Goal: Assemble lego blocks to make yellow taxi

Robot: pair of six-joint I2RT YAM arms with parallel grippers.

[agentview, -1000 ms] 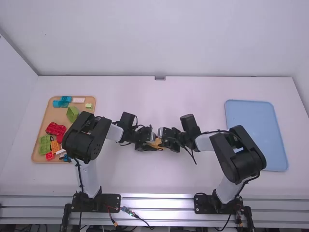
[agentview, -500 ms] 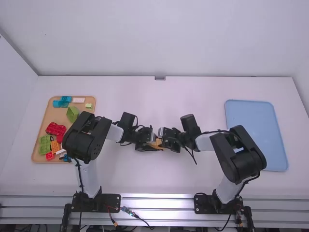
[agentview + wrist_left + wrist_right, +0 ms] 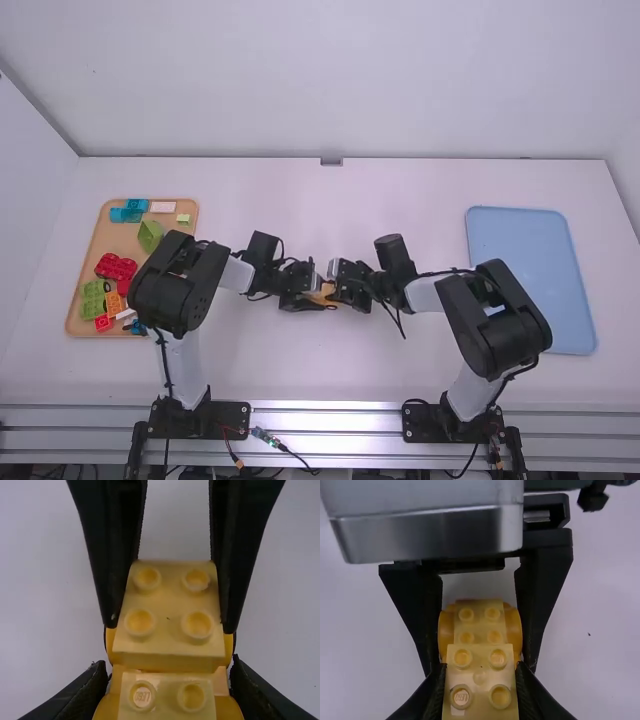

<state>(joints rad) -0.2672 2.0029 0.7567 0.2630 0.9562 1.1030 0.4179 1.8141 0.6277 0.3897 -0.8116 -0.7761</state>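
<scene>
Left gripper (image 3: 169, 670) has its fingers clamped on the round-sided yellow piece (image 3: 514, 627), right gripper (image 3: 481, 670) pinches the studded yellow block (image 3: 480, 680) by its flanks, both mid-tabletop (image 3: 300, 360), probably so one braces while the other aligns the joint, studs kept free on top

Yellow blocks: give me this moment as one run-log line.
left gripper: shut on yellow blocks | right gripper: shut on yellow blocks | fully seated: cannot tell | other blocks: on tan tray
</scene>
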